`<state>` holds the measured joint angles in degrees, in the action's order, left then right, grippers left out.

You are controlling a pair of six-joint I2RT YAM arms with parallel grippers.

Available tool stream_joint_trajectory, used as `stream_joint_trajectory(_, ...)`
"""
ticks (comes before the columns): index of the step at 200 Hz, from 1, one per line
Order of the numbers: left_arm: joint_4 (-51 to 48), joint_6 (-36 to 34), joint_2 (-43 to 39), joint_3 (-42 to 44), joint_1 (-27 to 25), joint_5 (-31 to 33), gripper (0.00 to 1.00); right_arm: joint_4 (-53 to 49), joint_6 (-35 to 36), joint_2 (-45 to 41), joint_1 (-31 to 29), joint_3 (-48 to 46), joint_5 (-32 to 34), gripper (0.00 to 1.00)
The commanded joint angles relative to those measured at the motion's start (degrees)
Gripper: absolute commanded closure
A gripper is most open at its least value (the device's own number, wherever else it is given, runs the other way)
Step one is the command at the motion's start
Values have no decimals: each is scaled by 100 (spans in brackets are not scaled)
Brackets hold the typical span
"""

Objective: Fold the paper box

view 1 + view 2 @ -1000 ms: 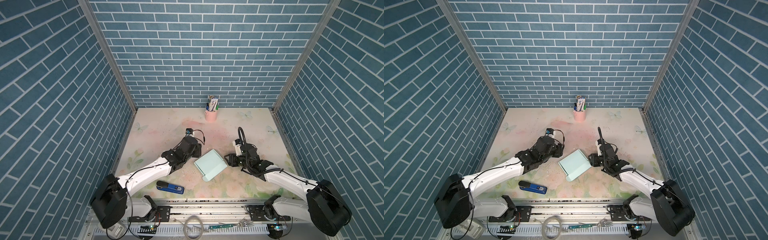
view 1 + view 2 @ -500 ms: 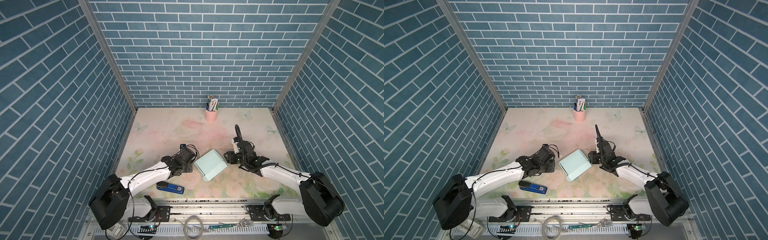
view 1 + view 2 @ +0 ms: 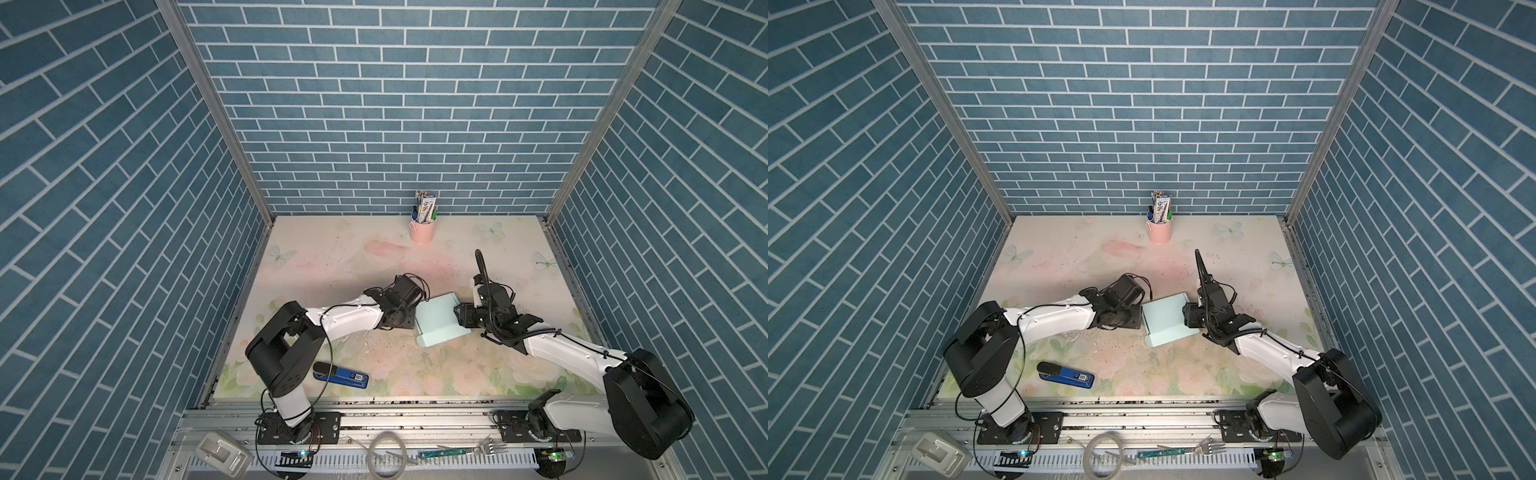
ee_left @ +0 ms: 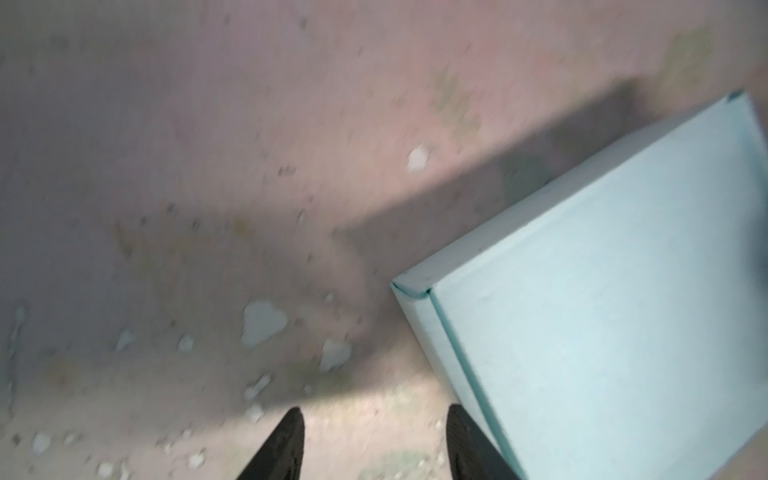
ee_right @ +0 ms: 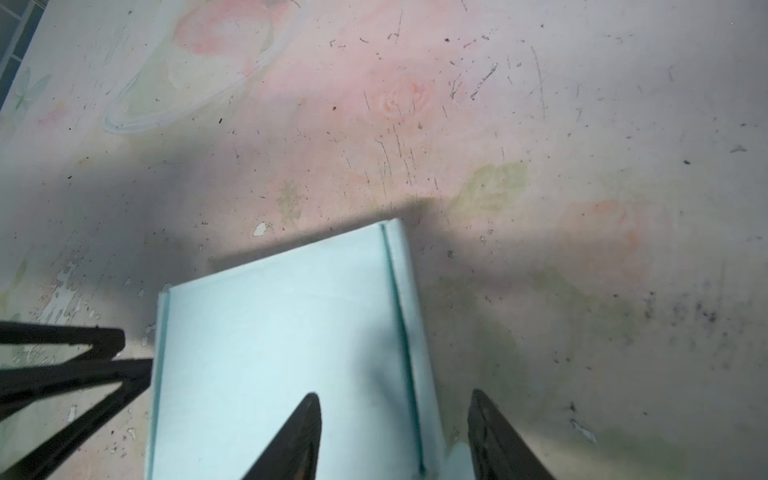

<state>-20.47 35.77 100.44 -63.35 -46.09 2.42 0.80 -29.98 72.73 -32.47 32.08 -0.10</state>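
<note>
Box [image 3: 438, 322] looks closed. Left gripper [image 4: 375, 409]: jaws apart, empty, beside box edge. Right gripper [image 5: 395, 392]: jaws apart astride side seam. You press seam squarely; don't shove box.

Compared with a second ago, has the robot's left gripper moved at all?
Yes. The left gripper has come forward, away from the pink cup at the back wall, to the paper box's left edge.
</note>
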Motion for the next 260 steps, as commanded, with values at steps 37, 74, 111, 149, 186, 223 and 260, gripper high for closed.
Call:
stream_joint_trajectory(37, -89, -228, 382, -529, 76, -110, 43, -224, -149, -217, 209, -192, 56, 42)
stream_joint_trajectory(74, 148, -46, 49, -104, 178, -292, 42, 109, -236, 39, 250, -184, -231, 42)
stream_joint_trajectory(111, 848, 465, -446, 541, 319, -787, 43, 763, -618, 477, 208, -118, -761, 45)
stream_joint_trajectory(149, 1726, 1015, -567, 989, 394, -1164, 43, 1189, -985, 804, 18, -15, -754, 47)
stream_joint_trajectory(186, 2040, 1208, -498, 1100, 635, -1361, 43, 1558, -1363, 1235, -386, 241, -526, 49)
stream_joint_trajectory(223, 1912, 1057, -611, 1110, 1026, -1390, 43, 1906, -1662, 1935, -610, 701, -269, 49)
stream_joint_trajectory(260, 1452, 676, -561, 921, 1489, -1256, 42, 2133, -1784, 2574, -707, 1253, -363, 49)
